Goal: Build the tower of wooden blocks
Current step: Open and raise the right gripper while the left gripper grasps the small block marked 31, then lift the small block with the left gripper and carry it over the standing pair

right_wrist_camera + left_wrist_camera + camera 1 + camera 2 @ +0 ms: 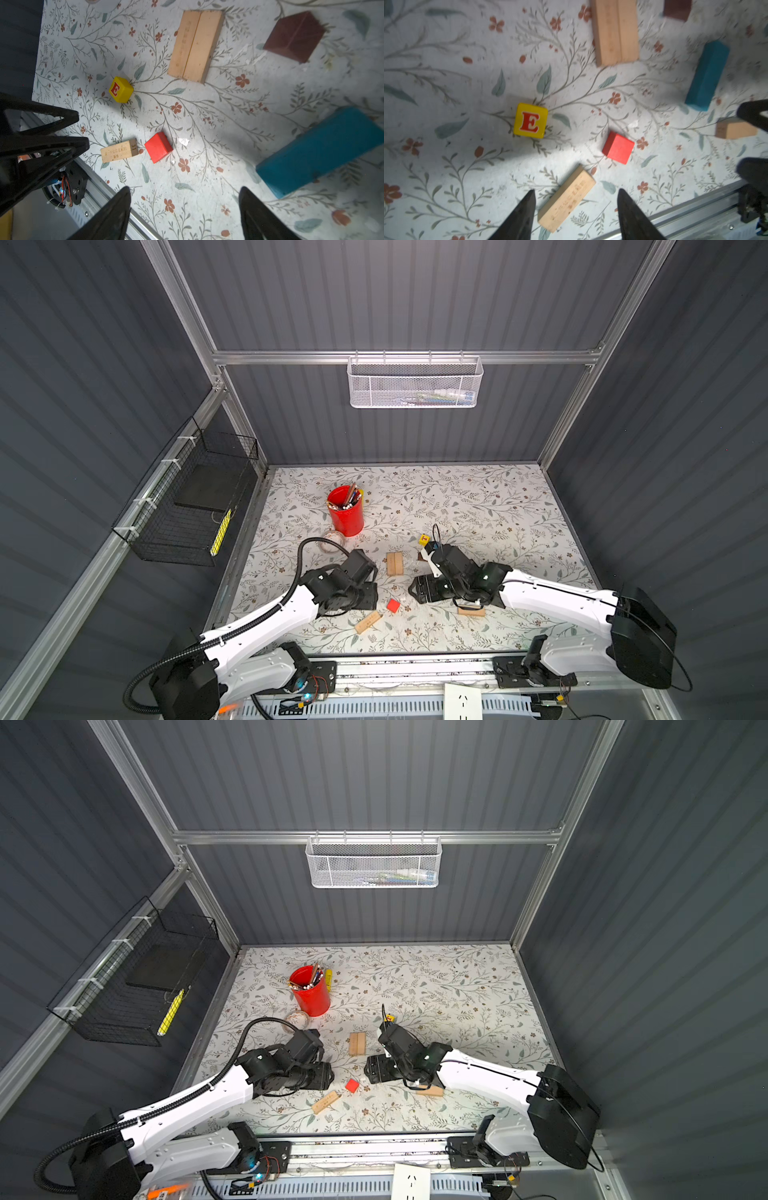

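Right now your left gripper (576, 190) hangs over the flowered table (498, 510) with its jaws apart and nothing held. The single tan plank (566, 199) that you see framed by its fingers (525, 216) lies flat on the cloth below, not gripped. Your right gripper (184, 188) is spread wide and is likewise empty, with bare cloth showing between its fingertips.

In both top views the two grippers face each other near the front of the table, and the red cube (393, 605) sits on the cloth between them. The single tan plank lies just in front and to the left of that cube, close but not touching. Farther back, between the arms, you have a pair of tan planks (394, 563) lying side by side with their long faces touching.

The yellow E cube (530, 120) stands alone on the cloth; in the top views the left arm covers it. A second yellow cube (424, 539) shows just behind the right gripper's body. The brown roof piece (295, 36) lies near the plank pair, apart from it. The blue plank (320, 151) lies flat, close under the right gripper. A fourth tan plank (471, 611) peeks out from under the right arm. The red cup (345, 512) of pencils stands well behind the left arm.
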Controlling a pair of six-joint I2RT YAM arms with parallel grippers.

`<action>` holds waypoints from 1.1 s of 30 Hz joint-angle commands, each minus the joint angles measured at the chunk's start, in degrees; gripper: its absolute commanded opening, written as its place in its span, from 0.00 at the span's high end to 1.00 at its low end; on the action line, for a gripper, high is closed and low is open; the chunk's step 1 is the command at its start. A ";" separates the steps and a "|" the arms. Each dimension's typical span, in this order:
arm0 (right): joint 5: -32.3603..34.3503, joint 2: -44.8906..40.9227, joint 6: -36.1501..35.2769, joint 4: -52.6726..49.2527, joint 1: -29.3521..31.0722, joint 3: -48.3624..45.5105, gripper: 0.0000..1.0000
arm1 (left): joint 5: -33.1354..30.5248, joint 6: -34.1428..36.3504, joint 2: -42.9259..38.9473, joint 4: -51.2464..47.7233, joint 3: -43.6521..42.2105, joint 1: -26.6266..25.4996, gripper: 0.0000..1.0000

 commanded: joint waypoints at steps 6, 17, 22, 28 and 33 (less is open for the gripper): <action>-0.76 -0.50 3.84 9.73 1.19 -4.42 0.13 | -1.07 -2.22 2.83 -0.47 -2.63 -3.91 0.29; 1.46 -1.54 3.18 8.55 1.13 -5.07 0.09 | -0.03 -1.70 10.79 3.67 -2.95 -8.52 0.33; 2.31 -1.91 3.31 7.97 1.11 -5.29 0.08 | -2.10 -3.52 12.84 2.01 -2.63 -11.33 0.41; 2.51 -1.72 3.32 7.93 0.73 -5.34 0.07 | -3.51 -5.16 14.47 1.61 -2.66 -12.99 0.52; 2.03 -0.79 3.47 7.89 0.19 -5.05 0.07 | -4.45 -6.22 15.24 2.45 -2.48 -13.17 0.62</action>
